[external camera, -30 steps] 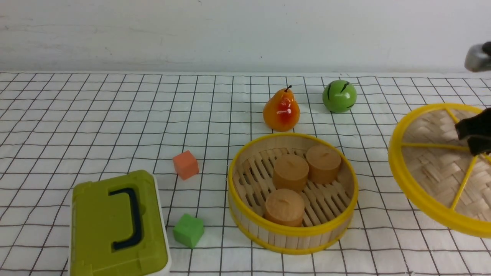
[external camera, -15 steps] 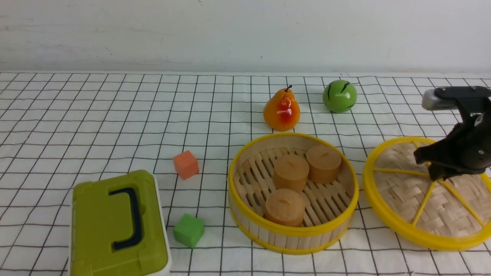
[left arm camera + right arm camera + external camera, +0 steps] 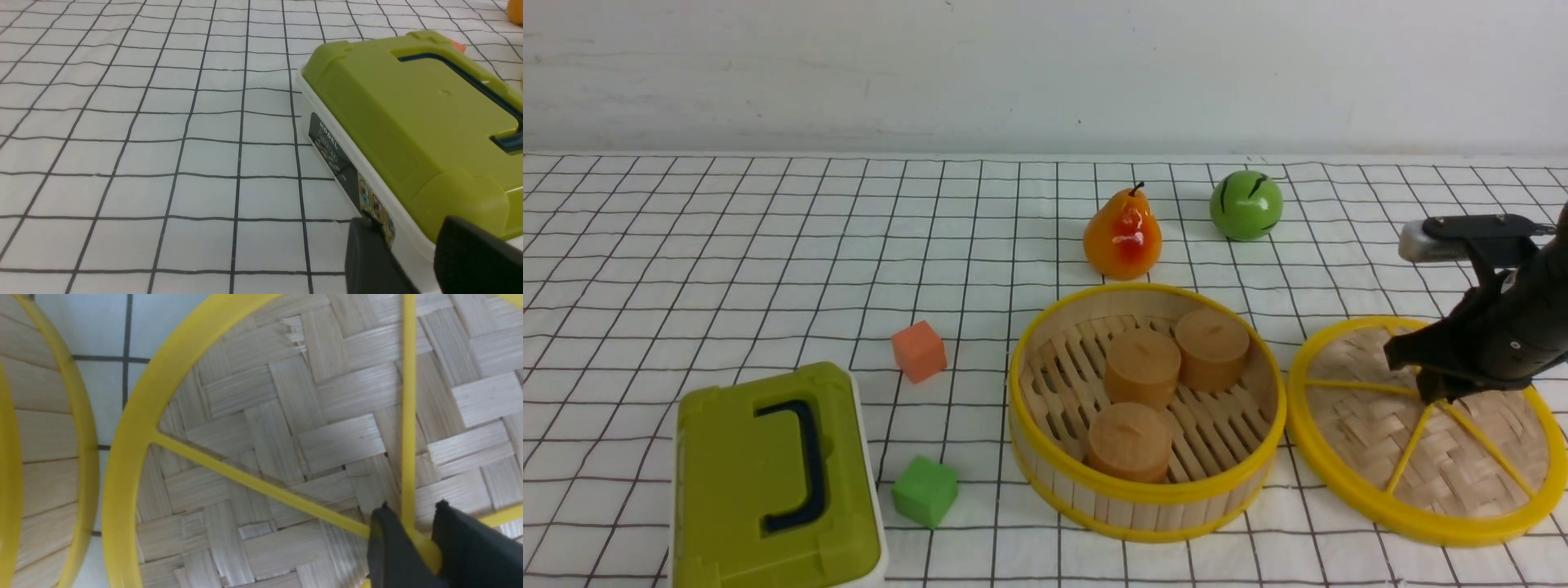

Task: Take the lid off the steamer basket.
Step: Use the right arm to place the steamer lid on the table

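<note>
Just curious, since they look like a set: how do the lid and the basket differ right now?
The lid is a flat woven disc with yellow spokes; the basket is a slat-walled tub. The basket holds three cylinders; the lid holds none. Both are round with yellow rims.

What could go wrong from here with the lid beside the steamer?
The right gripper has its fingers shut on the hub of the round woven bamboo lid with yellow rim; rising before opening would pull it up.
Its rim lies very close to the slatted bamboo steamer basket; a sideways drag might bump it.
</note>
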Robot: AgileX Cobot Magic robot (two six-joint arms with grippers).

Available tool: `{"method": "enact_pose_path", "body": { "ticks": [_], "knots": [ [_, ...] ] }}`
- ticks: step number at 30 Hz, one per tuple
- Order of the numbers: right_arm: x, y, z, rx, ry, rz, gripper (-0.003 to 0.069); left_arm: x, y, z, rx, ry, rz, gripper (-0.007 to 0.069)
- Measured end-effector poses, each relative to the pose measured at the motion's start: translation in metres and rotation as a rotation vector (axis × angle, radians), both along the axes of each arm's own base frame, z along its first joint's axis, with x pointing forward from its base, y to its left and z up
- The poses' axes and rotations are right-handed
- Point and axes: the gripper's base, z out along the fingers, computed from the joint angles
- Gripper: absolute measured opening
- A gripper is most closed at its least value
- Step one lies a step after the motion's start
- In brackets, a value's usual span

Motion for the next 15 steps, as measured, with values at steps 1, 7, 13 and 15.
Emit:
{"method": "enact_pose_path", "body": {
  "ticks": [1, 7, 13, 15],
  "knots": [
    [0.0, 0.0, 0.0, 0.0, 0.0, 0.0, 0.017, 0.0, 0.0, 0.0, 0.0, 0.0, 0.0, 0.0239],
    [-0.004, 0.001, 0.001, 0.013, 0.032, -0.011, 0.0272, 0.0, 0.0, 0.0, 0.0, 0.0, 0.0, 0.0239],
    [-0.017, 0.003, 0.034, 0.052, -0.019, -0.024, 0.0279, 0.0, 0.0, 0.0, 0.0, 0.0, 0.0, 0.0239],
    [-0.023, 0.005, 0.047, 0.062, -0.05, -0.016, 0.0269, 0.0, 0.0, 0.0, 0.0, 0.0, 0.0, 0.0239]
  ]
}}
